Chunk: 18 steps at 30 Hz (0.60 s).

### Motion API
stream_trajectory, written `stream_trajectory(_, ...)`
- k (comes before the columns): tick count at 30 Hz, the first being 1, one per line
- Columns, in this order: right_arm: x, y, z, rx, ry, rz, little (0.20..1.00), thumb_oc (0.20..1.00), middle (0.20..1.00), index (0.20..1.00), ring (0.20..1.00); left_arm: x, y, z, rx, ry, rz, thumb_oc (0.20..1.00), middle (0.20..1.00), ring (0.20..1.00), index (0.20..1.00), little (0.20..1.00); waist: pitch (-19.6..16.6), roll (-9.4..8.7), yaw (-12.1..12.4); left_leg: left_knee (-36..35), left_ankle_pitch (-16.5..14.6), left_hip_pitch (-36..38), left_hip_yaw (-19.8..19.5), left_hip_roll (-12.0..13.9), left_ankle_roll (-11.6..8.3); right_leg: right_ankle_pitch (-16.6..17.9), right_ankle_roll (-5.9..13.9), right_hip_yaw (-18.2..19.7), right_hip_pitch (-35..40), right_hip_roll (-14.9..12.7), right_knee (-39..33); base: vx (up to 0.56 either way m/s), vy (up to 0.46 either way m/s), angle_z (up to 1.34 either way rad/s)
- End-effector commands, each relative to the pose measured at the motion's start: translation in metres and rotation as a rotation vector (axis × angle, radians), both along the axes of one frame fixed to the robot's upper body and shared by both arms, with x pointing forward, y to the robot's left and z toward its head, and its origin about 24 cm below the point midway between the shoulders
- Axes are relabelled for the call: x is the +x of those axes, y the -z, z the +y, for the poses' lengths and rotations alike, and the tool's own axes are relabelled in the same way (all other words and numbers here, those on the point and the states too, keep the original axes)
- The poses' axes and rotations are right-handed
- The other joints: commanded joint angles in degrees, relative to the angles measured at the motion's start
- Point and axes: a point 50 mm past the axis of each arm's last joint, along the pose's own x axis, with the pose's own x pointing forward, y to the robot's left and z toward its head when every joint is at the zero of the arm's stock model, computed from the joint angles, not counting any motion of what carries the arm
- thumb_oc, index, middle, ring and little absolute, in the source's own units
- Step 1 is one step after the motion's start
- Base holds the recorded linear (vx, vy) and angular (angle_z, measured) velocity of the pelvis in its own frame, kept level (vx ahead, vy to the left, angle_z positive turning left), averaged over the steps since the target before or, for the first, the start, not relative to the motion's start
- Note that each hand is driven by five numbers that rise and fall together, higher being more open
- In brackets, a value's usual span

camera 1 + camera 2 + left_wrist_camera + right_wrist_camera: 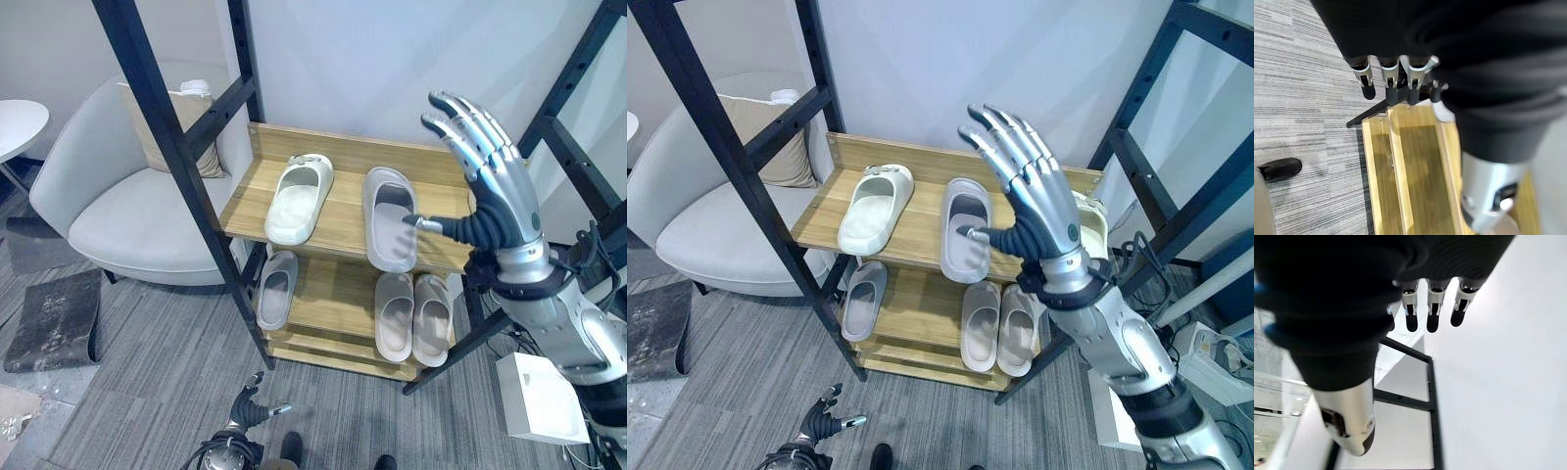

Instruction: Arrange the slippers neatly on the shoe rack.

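Your shoe rack [343, 211] held 3 slippers [299, 198] on top shelf, 3 below; right hand [1038, 211] released, empty.

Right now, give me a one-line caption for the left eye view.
Open right hand raised before the wooden three-shelf shoe rack; white slippers and grey slipper on top.
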Motion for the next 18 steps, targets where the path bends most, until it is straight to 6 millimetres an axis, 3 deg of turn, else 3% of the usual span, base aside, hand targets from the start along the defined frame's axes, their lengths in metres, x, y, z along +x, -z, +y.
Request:
stream_trajectory(1,0.015,-0.022,-0.008,0.017,0.099,-0.097,1.0,1.0,1.0,1.0,1.0,0.024,-0.009,-0.003,0.014,0.054,-0.087,1.0,1.0,1.0,1.0,1.0,2.28,-0.96,3.07,-0.29,-4.08,2.03,-1.98,-0.77,-0.43,-5.31,1.7,-2.37,4.64,2.09,0.32,0.02,-0.001,0.21)
stream_trajectory(8,0.035,-0.014,-0.021,0.029,0.216,-0.052,1.0,1.0,1.0,1.0,1.0,0.023,-0.008,-0.001,0.017,0.059,-0.077,1.0,1.0,1.0,1.0,1.0,3.03,-1.27,4.69,-0.13,-4.25,1.94,-3.09,-1.16,-0.18,-5.37,1.72,-3.31,4.85,2.0,0.43,0.02,0.007,0.12)
stream_trajectory(13,0.048,0.015,-0.034,0.071,0.298,0.091,1.0,1.0,1.0,1.0,1.0,0.019,-0.006,0.002,0.021,0.061,-0.056,1.0,1.0,1.0,1.0,1.0,3.68,-1.4,5.91,-0.03,-4.34,1.67,-4.04,-1.54,0.06,-5.8,1.68,-4.16,5.1,1.93,0.56,0.04,0.019,0.1)
stream_trajectory(18,0.052,0.03,-0.041,0.091,0.344,0.152,1.0,1.0,1.0,1.0,1.0,0.018,-0.005,0.002,0.022,0.053,-0.051,1.0,1.0,1.0,1.0,1.0,3.86,-1.4,6.17,-0.07,-4.38,1.61,-4.48,-1.68,0.05,-5.89,1.72,-4.68,5.15,1.91,0.5,0.03,0.014,0.11)
